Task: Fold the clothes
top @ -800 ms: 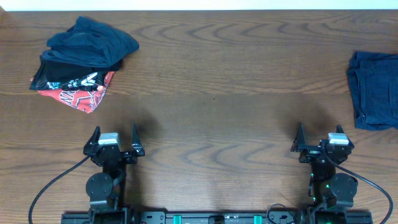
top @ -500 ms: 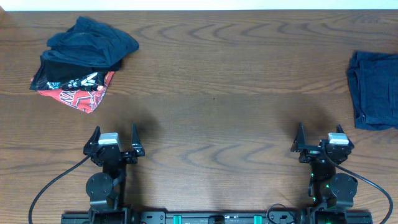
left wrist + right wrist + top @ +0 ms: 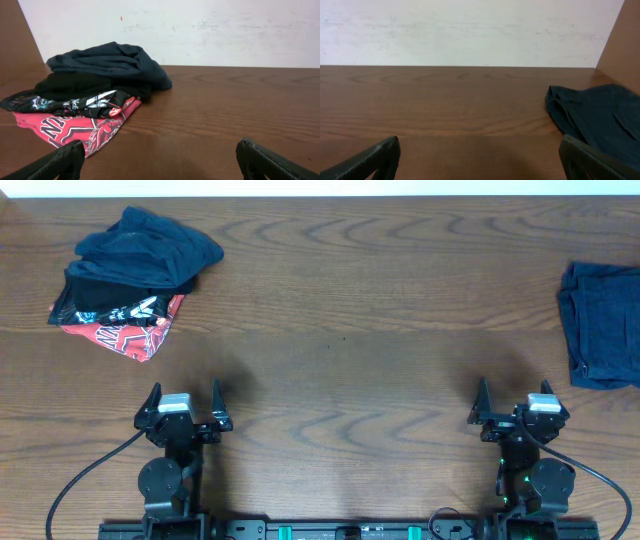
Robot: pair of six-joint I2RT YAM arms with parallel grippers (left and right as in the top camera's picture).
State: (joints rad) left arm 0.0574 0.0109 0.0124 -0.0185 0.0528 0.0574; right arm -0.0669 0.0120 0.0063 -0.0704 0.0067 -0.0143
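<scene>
A pile of crumpled clothes [image 3: 132,275] lies at the far left of the table: a dark navy garment on top, a black printed one and a red printed one beneath. It also shows in the left wrist view [image 3: 90,95]. A folded dark blue garment [image 3: 603,324] lies at the right edge, also in the right wrist view [image 3: 597,117]. My left gripper [image 3: 184,406] is open and empty near the front edge, well short of the pile. My right gripper [image 3: 518,402] is open and empty, in front and left of the blue garment.
The wooden table [image 3: 350,330] spans the view, with a white wall [image 3: 200,30] behind its far edge. Cables run from both grippers at the front edge.
</scene>
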